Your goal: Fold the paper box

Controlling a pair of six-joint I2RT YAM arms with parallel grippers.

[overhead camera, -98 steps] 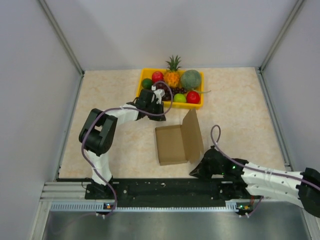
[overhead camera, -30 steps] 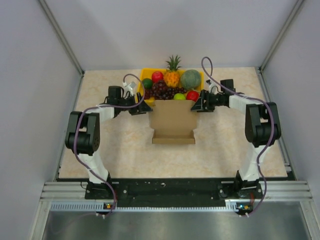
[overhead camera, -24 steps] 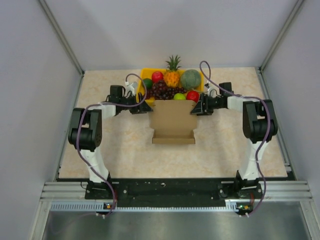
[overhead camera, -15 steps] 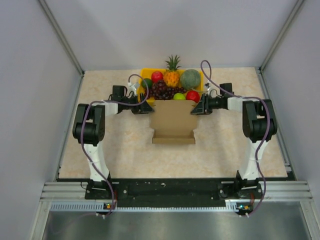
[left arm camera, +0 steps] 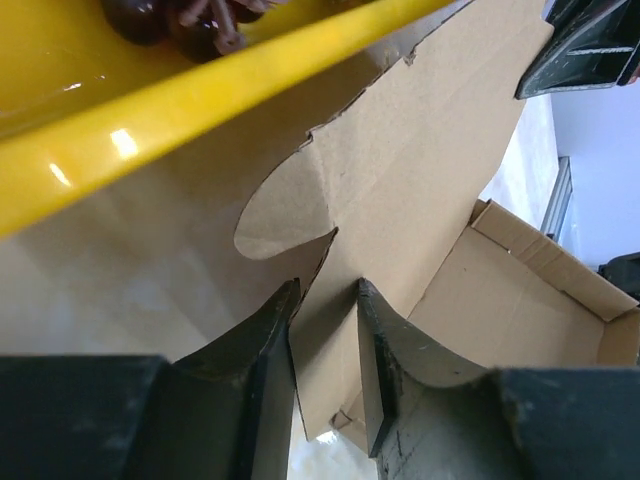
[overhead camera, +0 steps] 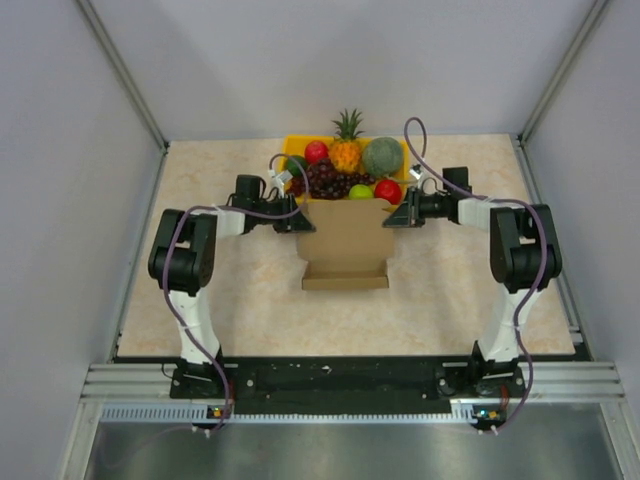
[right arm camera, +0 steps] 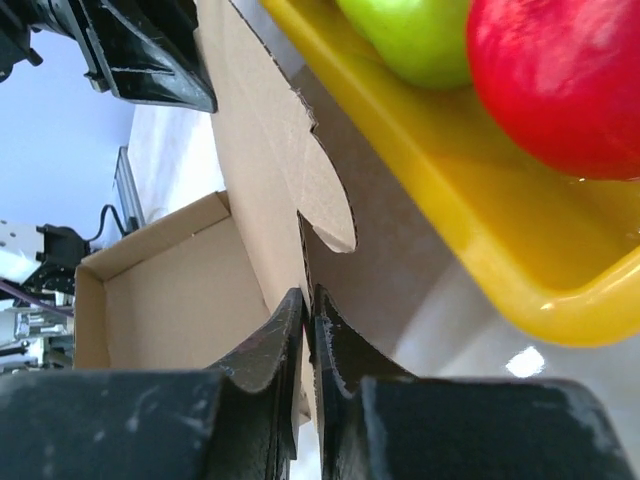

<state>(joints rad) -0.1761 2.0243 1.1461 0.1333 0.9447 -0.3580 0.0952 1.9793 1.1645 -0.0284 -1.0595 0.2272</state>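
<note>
- The paper box (overhead camera: 345,245) sits in the middle of the surface (overhead camera: 210,300), just in front of the yellow tray (right arm camera: 440,220).
- The near part of the box is folded into a low open tray with short walls.
- The big lid flap stands up at the back of the box, close to the yellow tray.
- The left claw (left arm camera: 327,292) is at the left edge of the lid flap. Its two fingers are partway apart, with the cardboard between them. I cannot tell if it is squeezing the flap.
- The right claw (right arm camera: 308,295) is at the right edge of the lid flap. Its fingers are almost together and pinch the thin cardboard.
- The two claws point at each other from each side of the box.
- The yellow tray holds a red apple (right arm camera: 560,80), a green apple (right arm camera: 420,30) and a pineapple (overhead camera: 346,145).
</note>
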